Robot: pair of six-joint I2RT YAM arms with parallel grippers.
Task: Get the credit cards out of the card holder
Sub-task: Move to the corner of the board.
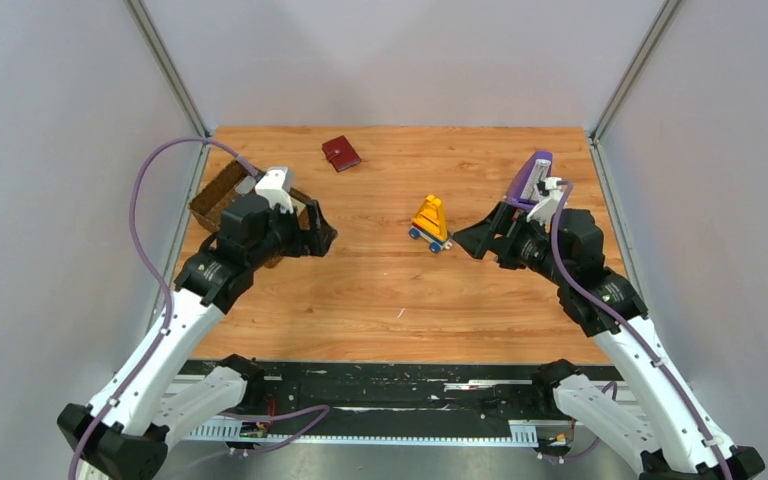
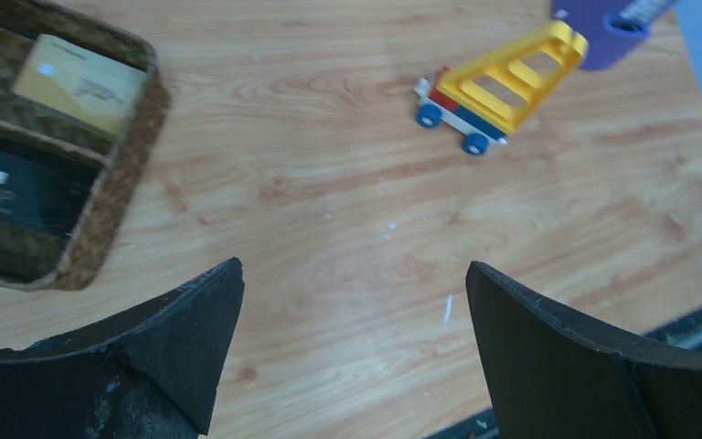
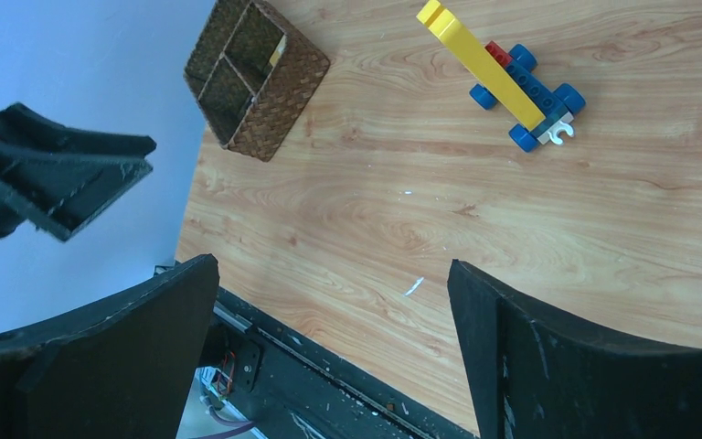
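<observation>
The small dark red leather card holder (image 1: 341, 153) lies near the far edge of the wooden table (image 1: 380, 300), well apart from the left gripper (image 1: 318, 236) and right gripper (image 1: 468, 240), both hovering with jaws spread wide.

The whole table (image 1: 400, 300) is taken in from high above and behind the arm bases, looking down and forward. The wood is seen from much nearer by each wrist camera, past the left gripper (image 2: 352, 274) and the right gripper (image 3: 331, 267), each turned toward the table's middle. The toy truck (image 2: 498, 87) and wicker basket (image 3: 256, 78) are shared by all three views
</observation>
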